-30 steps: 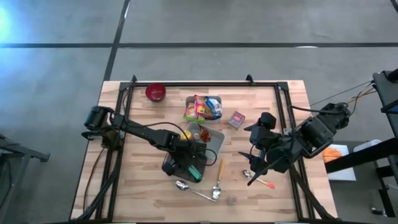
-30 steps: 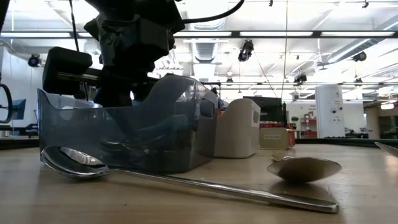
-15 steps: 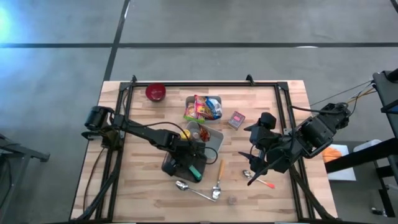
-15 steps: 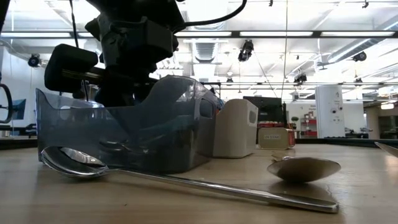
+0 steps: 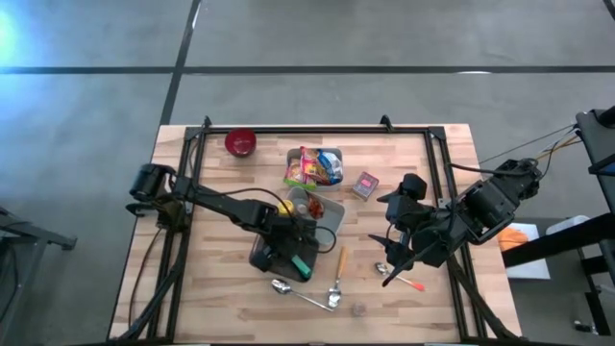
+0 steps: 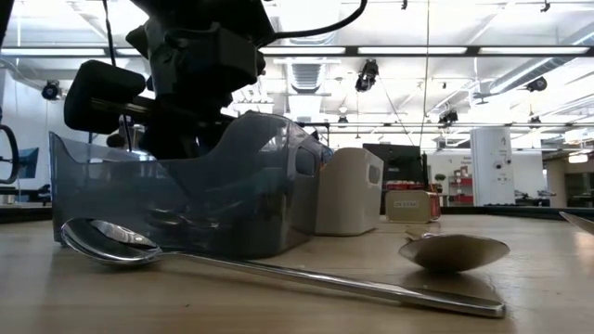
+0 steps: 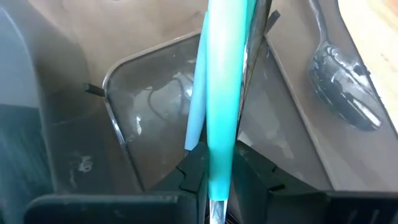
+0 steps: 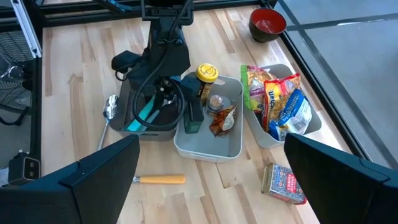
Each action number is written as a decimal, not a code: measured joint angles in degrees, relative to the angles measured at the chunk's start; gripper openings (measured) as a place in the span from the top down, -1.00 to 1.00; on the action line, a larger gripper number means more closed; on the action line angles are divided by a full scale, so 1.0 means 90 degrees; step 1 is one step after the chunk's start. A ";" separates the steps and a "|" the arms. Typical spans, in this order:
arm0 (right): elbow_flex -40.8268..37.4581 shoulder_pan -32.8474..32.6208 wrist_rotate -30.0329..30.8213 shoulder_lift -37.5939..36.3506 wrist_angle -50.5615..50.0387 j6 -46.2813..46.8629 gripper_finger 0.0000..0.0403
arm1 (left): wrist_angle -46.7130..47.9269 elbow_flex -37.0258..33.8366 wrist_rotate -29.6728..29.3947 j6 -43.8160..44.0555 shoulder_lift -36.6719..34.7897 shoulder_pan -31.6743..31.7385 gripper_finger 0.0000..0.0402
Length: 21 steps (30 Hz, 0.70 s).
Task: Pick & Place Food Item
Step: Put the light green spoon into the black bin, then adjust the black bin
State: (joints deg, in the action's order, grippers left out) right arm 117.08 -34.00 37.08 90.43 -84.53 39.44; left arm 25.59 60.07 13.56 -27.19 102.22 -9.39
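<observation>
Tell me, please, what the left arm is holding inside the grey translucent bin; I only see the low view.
Observer: The left gripper has its jaws shut on a teal-handled utensil that points into the grey translucent plastic bin.
Operator: Where is the food?
Observer: A yellow-lidded jar stands in the light grey tray beside it.
Operator: And the right arm?
Observer: The right gripper waits open over the table's right side.

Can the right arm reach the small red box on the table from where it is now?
Probably yes. The right gripper hovers with open jaws, holding nothing, and the red box lies on bare wood close by, with nothing between them.
</observation>
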 joint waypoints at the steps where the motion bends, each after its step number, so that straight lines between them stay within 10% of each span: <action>1: 0.0000 0.0000 0.0000 0.0000 0.0000 0.0001 -0.98 | 0.0006 0.0000 0.0001 0.0058 -0.0014 0.0000 0.66; 21: 0.0002 0.0000 0.0000 -0.0002 0.0000 -0.0046 -0.98 | 0.0517 0.0324 -0.0128 0.0425 -0.0598 0.0000 -0.36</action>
State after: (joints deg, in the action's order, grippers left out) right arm 117.10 -34.00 37.08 90.41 -84.53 39.02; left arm 30.24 62.99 12.41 -23.36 96.84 -9.39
